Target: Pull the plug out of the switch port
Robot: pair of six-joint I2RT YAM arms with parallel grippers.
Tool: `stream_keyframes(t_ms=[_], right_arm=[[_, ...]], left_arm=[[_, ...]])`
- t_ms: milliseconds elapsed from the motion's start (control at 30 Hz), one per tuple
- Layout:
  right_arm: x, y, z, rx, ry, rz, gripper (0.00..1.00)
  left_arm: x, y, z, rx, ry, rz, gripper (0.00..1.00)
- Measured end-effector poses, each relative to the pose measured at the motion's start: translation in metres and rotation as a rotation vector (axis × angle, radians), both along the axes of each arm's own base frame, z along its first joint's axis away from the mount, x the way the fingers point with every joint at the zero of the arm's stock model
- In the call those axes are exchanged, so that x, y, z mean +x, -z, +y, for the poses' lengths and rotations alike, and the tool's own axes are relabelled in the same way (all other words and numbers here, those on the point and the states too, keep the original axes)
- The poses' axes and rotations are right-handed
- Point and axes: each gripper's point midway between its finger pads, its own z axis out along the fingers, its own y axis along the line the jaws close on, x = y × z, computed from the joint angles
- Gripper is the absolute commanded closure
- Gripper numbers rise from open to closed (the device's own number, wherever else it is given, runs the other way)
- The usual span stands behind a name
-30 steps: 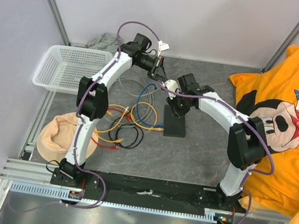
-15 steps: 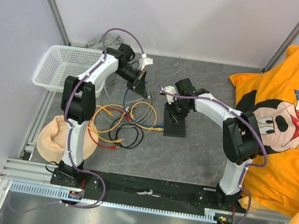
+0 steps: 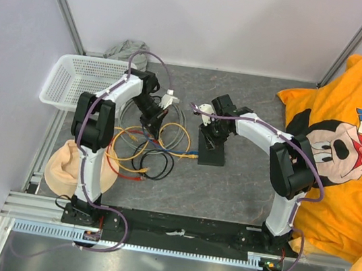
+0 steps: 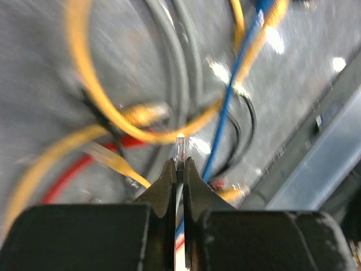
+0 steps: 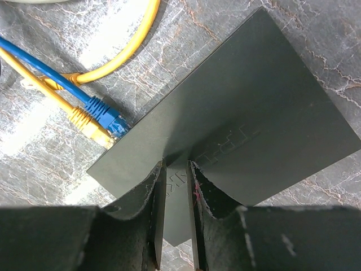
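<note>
The switch (image 3: 212, 152) is a flat black box lying mid-table; it fills the right wrist view (image 5: 242, 113). My right gripper (image 3: 211, 128) rests tips-down on its top (image 5: 176, 166), jaws a narrow gap apart with nothing between them. A blue plug (image 5: 110, 121) and a yellow plug (image 5: 90, 125) lie against the switch's left edge; I cannot tell if they are seated. My left gripper (image 3: 159, 112) is to the left of the switch, over the cable pile, shut (image 4: 179, 164) on a clear plug (image 4: 180, 145) with a blue cable.
Loose yellow, red, black and grey cables (image 3: 149, 144) lie left of the switch. A white basket (image 3: 83, 80) stands at far left, a beige cloth (image 3: 68, 163) below it, a grey cloth (image 3: 127, 51) at the back. An orange printed shirt (image 3: 343, 146) covers the right.
My left gripper has moved from the back of the table toward the near left, carrying the clear plug and its cable away from the switch. The right gripper stays on the switch.
</note>
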Motion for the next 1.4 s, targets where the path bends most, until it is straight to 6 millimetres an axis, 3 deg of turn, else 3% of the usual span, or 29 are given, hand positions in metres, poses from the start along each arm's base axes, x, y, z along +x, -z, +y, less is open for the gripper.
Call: stream_keyframes(t_ms=[133,233,333,533,600,733,800,933,1200,1400], right_arm=[[0.0,0.0,0.0,-0.004,0.002,-0.006,0.7],[0.0,0.0,0.0,-0.004,0.005,-0.009,0.69],[0.0,0.0,0.0,-0.004,0.008,-0.008,0.68],[-0.001,0.001,-0.001,-0.007,0.011,-0.007,0.67],[-0.002,0.0,-0.003,-0.014,0.013,-0.013,0.67],[-0.009,0.0,-0.012,-0.032,0.021,-0.019,0.67],[-0.014,0.0,-0.018,-0.04,0.028,-0.013,0.67],[-0.022,0.0,-0.028,-0.052,0.039,0.006,0.71],[-0.032,0.001,-0.037,-0.077,0.022,0.042,0.73],[-0.036,0.001,-0.039,-0.082,0.021,0.059,0.73]], left_arm=[[-0.042,0.002,0.007,-0.054,0.045,0.081,0.61],[-0.06,-0.007,0.003,-0.112,0.038,0.121,0.53],[-0.04,-0.026,-0.013,-0.193,0.018,0.064,0.52],[0.044,-0.107,-0.069,-0.448,-0.022,-0.181,0.51],[0.055,-0.112,-0.083,-0.506,-0.025,-0.186,0.51],[0.055,-0.078,-0.107,-0.544,-0.048,-0.062,0.51],[0.047,-0.05,-0.116,-0.54,-0.071,0.041,0.52],[0.036,-0.016,-0.131,-0.531,-0.081,0.155,0.53],[0.014,0.01,-0.159,-0.52,-0.029,0.225,0.55],[-0.001,0.025,-0.164,-0.498,-0.016,0.264,0.56]])
